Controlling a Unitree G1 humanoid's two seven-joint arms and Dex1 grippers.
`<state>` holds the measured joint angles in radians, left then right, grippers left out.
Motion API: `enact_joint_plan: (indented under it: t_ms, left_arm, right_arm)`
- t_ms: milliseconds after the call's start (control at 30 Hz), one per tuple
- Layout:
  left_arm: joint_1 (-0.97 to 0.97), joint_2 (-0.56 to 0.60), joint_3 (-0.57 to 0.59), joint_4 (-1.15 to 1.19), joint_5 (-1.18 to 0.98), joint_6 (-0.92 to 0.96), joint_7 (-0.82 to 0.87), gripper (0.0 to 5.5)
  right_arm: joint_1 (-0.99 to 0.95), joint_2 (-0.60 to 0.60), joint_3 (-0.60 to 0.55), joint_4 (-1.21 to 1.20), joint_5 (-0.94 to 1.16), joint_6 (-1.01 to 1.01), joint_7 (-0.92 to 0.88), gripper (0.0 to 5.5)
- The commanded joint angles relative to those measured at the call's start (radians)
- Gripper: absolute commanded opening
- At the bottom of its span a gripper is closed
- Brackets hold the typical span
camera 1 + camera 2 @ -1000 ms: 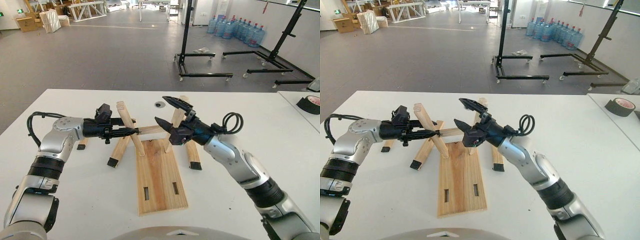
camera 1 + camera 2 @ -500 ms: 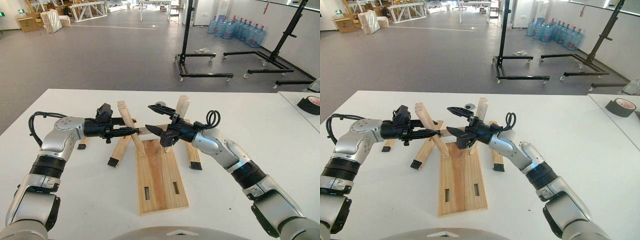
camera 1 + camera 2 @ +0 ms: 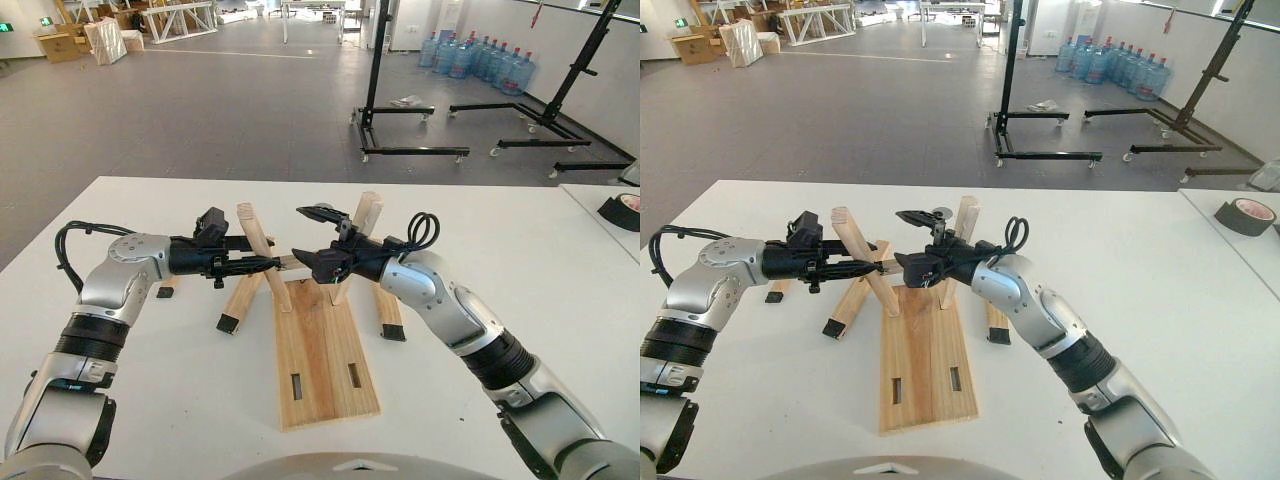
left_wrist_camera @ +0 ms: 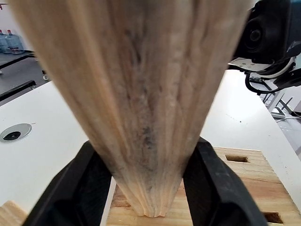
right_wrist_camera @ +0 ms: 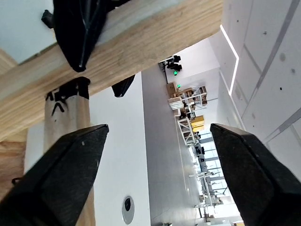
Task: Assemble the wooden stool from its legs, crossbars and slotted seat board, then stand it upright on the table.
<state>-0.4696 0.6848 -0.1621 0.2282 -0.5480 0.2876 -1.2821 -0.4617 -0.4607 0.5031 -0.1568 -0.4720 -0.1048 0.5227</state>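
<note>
The left gripper (image 3: 272,263) has its jaws clenched on an upright wooden leg set in the far end of the slotted seat board (image 3: 322,350) — which lies flat on the white table (image 3: 150,400). The right gripper (image 3: 300,233) hovers near a crossbar, jaws released and spread wide. Crossed legs (image 3: 236,303) lean beside the left gripper; another leg (image 3: 386,310) lies under the right arm.

Grey floor (image 3: 200,110) throughout. Black wheeled stand (image 3: 376,70) mid-room. Blue water bottles (image 3: 480,58) stacked behind the stand. Cardboard boxes (image 3: 57,46) far to its left.
</note>
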Motion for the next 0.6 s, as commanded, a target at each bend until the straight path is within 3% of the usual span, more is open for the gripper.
enact_joint_plan:
  t_ms: [33, 167, 367, 600]
  left_arm:
    - [0.117, -0.017, -0.201, -0.008, 0.186, 0.041, -0.01, 2.02]
    - [0.119, -0.019, -0.202, -0.006, 0.188, 0.038, -0.005, 2.02]
    - [0.12, -0.017, -0.201, 0.002, 0.19, 0.032, 0.003, 2.02]
    - [0.13, -0.003, -0.199, 0.011, 0.181, 0.018, 0.018, 2.02]
  right_arm:
    - [0.268, -0.164, 0.268, 0.123, -0.109, 0.263, 0.436, 4.03]
    - [0.268, -0.179, 0.267, 0.097, -0.105, 0.299, 0.434, 4.03]
    - [0.263, -0.175, 0.189, 0.044, -0.085, 0.227, 0.272, 4.03]
    - [0.327, -0.265, 0.15, -0.059, -0.052, 0.182, 0.295, 4.03]
